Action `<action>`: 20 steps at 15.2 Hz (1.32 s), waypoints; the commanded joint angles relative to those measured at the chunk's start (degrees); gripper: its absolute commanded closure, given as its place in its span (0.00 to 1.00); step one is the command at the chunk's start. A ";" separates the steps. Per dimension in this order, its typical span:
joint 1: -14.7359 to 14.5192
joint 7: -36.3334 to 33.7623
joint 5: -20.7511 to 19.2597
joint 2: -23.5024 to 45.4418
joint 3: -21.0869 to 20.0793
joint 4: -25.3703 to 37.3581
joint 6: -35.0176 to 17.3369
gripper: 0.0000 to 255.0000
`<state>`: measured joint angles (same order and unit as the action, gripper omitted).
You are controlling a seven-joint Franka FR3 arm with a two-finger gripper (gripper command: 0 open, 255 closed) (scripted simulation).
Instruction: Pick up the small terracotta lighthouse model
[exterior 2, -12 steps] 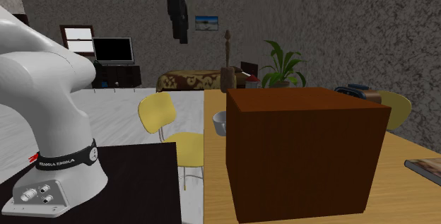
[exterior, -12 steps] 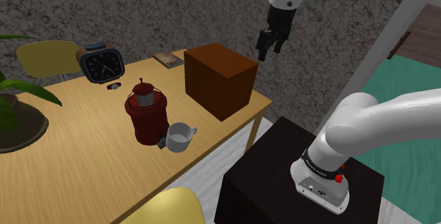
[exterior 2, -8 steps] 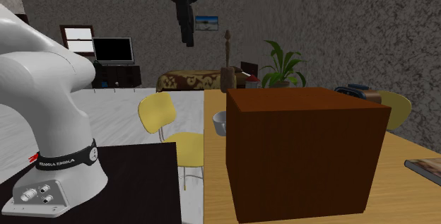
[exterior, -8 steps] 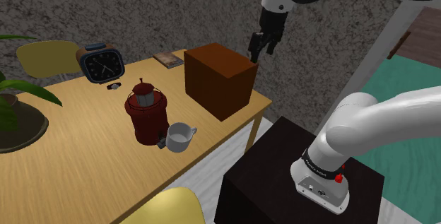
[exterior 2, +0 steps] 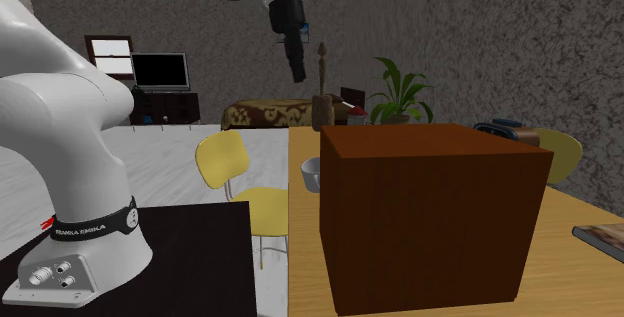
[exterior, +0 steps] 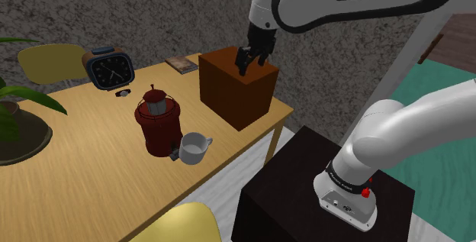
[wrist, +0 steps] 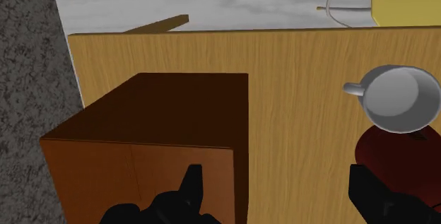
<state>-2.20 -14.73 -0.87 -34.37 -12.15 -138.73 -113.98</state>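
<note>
I'm seeing black two-finger gripper (exterior: 249, 65) hovering over edge of dark brown box (exterior: 236, 88), jaws standing apart; dark red lighthouse model (exterior: 157, 120) sitting beside grey cup (exterior: 194, 147) on wooden table (exterior: 91, 172).

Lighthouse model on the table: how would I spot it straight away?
Find the wooden table and the big brown box on it. Towards the shoulder view's left of the box stands the lighthouse model, beside a white mug. It alone is dark red: squat, round, with a pale windowed top and a knob.

One brown box (exterior: 236, 88), one red lighthouse model (exterior: 158, 122), one mug (exterior: 194, 148), one clock (exterior: 109, 70), two yellow chairs (exterior: 47, 61) (exterior: 185, 224).
</note>
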 commanded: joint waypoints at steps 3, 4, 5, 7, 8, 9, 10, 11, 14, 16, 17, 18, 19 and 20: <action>0.13 -4.75 -1.57 5.85 -4.46 1.72 -7.43 0.00; 0.31 -6.04 -2.28 7.45 -5.59 2.37 -9.10 0.00; 0.57 -7.40 -3.11 9.08 -6.77 3.10 -10.70 0.00; 1.23 -10.33 -5.22 12.46 -9.17 4.81 -13.68 0.00; 1.63 -11.93 -6.51 14.22 -10.40 5.79 -15.04 0.00; 2.07 -13.62 -7.98 16.01 -11.63 6.84 -16.30 0.00; 2.52 -15.41 -9.64 17.86 -12.86 7.99 -17.45 0.00; 2.96 -17.31 -11.50 19.75 -14.07 9.22 -18.48 0.00; 4.22 -23.61 -18.25 25.76 -17.59 13.48 -20.73 0.00; 4.61 -28.20 -23.66 30.08 -19.55 16.81 -21.41 0.00; 4.55 -30.53 -26.56 32.33 -20.31 18.62 -21.48 0.00; 4.36 -32.83 -29.52 34.61 -20.97 20.53 -21.38 0.00; 3.93 -35.07 -32.49 36.93 -21.42 22.53 -21.12 0.00; 3.33 -37.19 -35.43 39.26 -21.75 24.61 -20.72 0.00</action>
<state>1.55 -49.16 -32.57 2.10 -33.39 -116.25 -134.79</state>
